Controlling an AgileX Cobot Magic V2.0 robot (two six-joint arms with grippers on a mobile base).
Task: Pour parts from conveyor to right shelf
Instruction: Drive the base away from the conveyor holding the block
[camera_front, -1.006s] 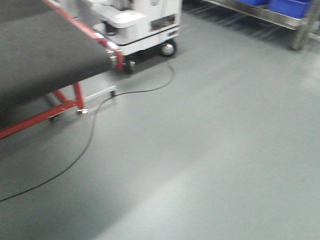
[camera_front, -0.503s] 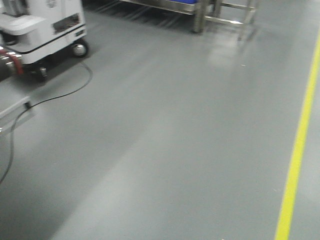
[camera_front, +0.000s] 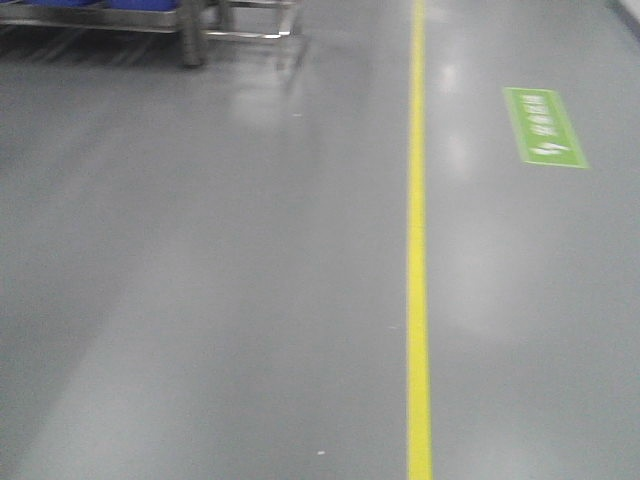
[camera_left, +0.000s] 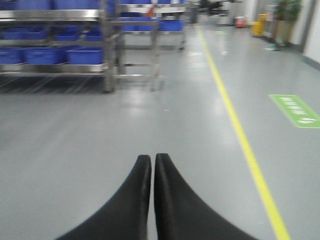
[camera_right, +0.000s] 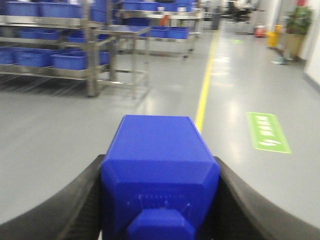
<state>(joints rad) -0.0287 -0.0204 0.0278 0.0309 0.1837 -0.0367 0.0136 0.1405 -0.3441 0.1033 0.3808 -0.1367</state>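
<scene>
On the open floor, the front view had swung off the conveyor; the shelf (camera_front: 190, 25) sat at eleven o'clock, a yellow line (camera_front: 418, 300) at twelve. The right gripper (camera_right: 160, 195) was clamped on the blue bin (camera_right: 157, 150); the left gripper (camera_left: 152, 165) had its fingers pressed together, empty. Carrying seemed underway, pouring not begun.

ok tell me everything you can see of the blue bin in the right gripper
The blue bin is a plastic-looking box with bevelled corners and a small block jutting from its near edge. The right gripper clamps it, one black finger pressed against each side. It is held above the grey floor; its contents are hidden.
</scene>
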